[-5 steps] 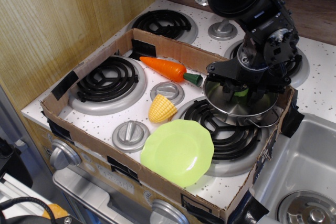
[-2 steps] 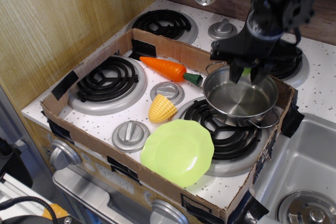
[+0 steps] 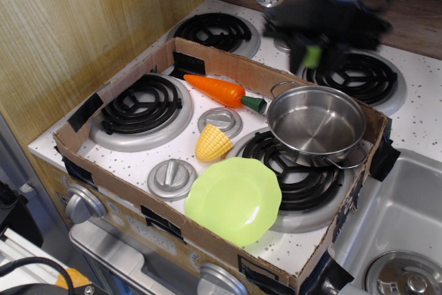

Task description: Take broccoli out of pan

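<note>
My gripper (image 3: 314, 53), blurred, clenched on the broccoli (image 3: 313, 54), held aloft at 12 o'clock of the pan (image 3: 316, 126). Pan: empty, on the burner (image 3: 290, 170), plate (image 3: 233, 200) at its 7 o'clock. Extraction done; set-down remains.

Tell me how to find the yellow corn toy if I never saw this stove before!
Start at the cardboard tray sitting on the white stovetop, and look in its middle, between the round grey knob and the lime-green plate. The corn lies there on its side. It is the only yellow thing, short, cone-shaped and bumpy, unlike the longer smooth orange carrot behind it.
</note>
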Motion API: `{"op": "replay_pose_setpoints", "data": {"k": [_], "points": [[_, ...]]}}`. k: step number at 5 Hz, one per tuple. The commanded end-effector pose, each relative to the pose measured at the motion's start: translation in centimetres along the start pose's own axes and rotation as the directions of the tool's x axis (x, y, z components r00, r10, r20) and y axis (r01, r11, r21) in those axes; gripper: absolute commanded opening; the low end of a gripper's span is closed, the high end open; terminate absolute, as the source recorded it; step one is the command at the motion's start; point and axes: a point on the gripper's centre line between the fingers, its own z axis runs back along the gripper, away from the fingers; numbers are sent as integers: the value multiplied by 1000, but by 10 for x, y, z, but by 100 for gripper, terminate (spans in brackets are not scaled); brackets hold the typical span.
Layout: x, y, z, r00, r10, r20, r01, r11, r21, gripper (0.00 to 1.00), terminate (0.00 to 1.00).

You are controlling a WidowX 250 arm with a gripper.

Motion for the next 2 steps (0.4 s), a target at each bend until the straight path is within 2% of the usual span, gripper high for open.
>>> {"op": "replay_pose_setpoints", "data": {"k": [1,2], "points": [[12,72,4,993,99,70,-106,990,95,0,0],[5,108,-28,991,114,71,-121,987,109,0,0]]}}
